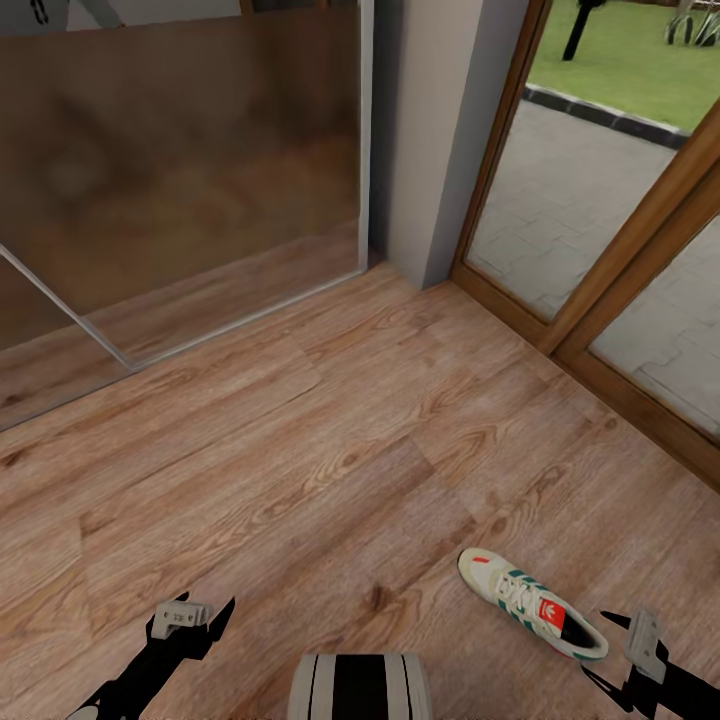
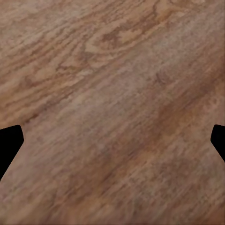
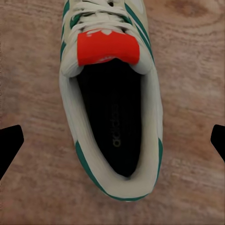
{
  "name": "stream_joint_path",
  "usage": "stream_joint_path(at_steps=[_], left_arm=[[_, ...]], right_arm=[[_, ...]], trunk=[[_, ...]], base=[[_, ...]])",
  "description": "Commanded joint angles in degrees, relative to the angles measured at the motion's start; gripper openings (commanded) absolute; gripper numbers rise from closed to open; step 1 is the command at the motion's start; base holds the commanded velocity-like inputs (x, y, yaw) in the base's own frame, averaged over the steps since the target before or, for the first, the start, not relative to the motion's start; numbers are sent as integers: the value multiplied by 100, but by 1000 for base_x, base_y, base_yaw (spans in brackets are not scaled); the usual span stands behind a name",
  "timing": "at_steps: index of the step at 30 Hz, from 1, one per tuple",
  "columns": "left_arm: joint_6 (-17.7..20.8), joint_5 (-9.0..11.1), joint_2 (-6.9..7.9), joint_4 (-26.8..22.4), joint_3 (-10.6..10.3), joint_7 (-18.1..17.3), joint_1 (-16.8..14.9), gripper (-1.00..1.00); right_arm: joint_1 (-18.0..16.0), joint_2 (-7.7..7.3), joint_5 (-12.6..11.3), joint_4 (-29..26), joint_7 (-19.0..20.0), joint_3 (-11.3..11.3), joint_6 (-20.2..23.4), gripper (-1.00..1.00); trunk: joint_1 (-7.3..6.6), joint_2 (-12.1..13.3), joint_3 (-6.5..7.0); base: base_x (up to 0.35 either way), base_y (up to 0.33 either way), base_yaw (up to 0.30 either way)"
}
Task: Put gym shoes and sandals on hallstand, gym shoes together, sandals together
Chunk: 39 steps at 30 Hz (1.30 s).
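One gym shoe (image 1: 531, 603) lies alone on the corridor floor (image 1: 330, 450), near the glazed wooden door frame (image 1: 610, 290).

Ahead stands a grey wall corner (image 1: 425, 140), with a large reflective glass panel (image 1: 180, 170) to its left and paving and grass beyond the door glass; nothing lies between the arms and the shoe. The right gripper (image 1: 625, 650) hangs just beside the shoe's heel, its jaws spread wide with nothing in them; the left gripper (image 1: 190, 615) hangs likewise spread and empty over bare planks. The right wrist view looks straight down into the shoe's dark insole, white upper, green stripes and red-orange tongue label, with the black fingertips (image 3: 10, 145) apart at either side.
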Motion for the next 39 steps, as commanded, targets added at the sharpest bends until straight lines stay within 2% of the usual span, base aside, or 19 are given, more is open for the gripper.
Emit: stream_joint_path(at_steps=[1,22,29,30,31,33,34,36,37,39], left_arm=[[0,0,0,0,0,0,0,100],[7,7,8,-84,4,-30,-2,100],[52,15,1,-661,4,-127,15,100],[68,16,0,-899,5,-165,35,100],[68,16,0,-899,5,-165,35,100],[147,15,-1,-1386,6,-245,98,100],[147,15,-1,-1386,6,-245,98,100],[343,8,6,-1825,9,-321,164,100],[343,8,6,-1825,9,-321,164,100],[604,2,39,-2145,24,-404,201,100]], right_arm=[[0,0,-1,0,0,-1,0,100],[0,-5,-7,-3,-9,-13,0,100],[0,-5,-13,-4,-10,-16,0,100],[0,-5,-13,-4,-11,-18,0,100],[0,-5,-13,-4,-11,-18,0,100],[0,-2,-16,-4,-11,-20,0,100],[0,-2,-16,-4,-11,-20,0,100],[0,1,-20,-5,-11,-21,0,100],[0,1,-20,-5,-11,-21,0,100],[0,2,-22,-5,-11,-22,0,100]], trunk=[[0,0,-9],[0,0,-165],[0,0,-179],[0,0,-180],[0,0,-181],[0,0,-183],[0,0,-183],[0,0,-185],[0,0,-185],[0,0,-186]], base=[[0,0,0],[0,0,0],[0,0,0],[0,0,0],[0,0,0],[0,0,0],[0,0,0],[0,0,0],[0,0,0],[0,0,0]])
